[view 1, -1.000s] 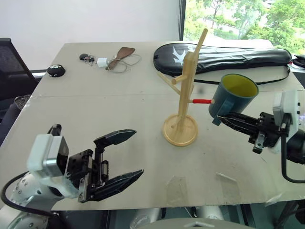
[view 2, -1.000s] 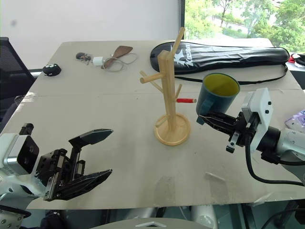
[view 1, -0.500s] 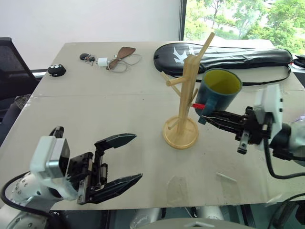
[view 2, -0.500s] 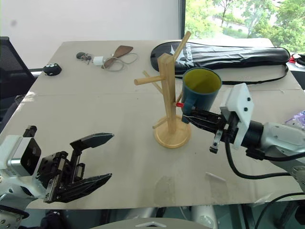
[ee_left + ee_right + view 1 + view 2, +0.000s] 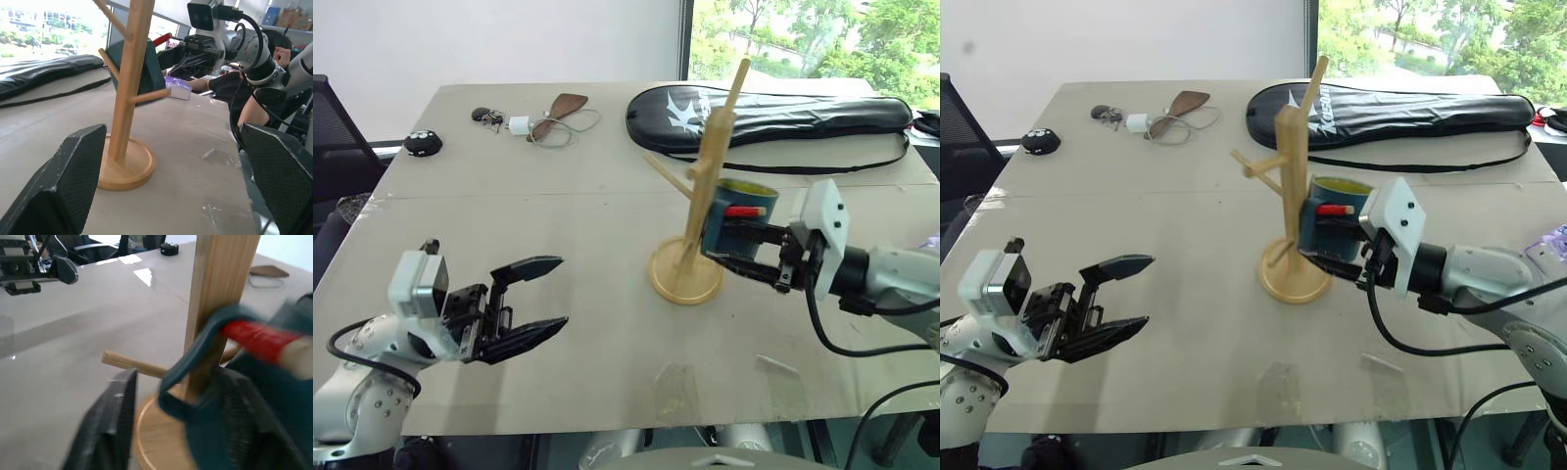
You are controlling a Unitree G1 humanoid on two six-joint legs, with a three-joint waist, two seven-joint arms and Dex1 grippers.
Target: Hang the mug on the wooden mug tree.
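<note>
- On the grey table (image 5: 558, 245), mid-right, wooden mug tree (image 5: 703, 196) stands on its round base, post leaning slightly.
- Mug (image 5: 736, 223) sits right against the post's right side, handle looped over the red-tipped peg (image 5: 740, 211); right wrist view shows the teal handle (image 5: 195, 357) hooked around the red tip, next to the post.
- Right gripper (image 5: 171, 431) is at the mug, one black finger (image 5: 105, 426) on each side of its handle; jaws look parted, one finger clear of the mug; cannot tell if the other still touches.
- Left gripper (image 5: 530, 299) hovers low over the near-left table, jaws wide apart, nothing in them, well apart from the tree.
- Far side: black racket bag (image 5: 773, 113), keys and charger (image 5: 509, 122), small black item (image 5: 423, 143).
</note>
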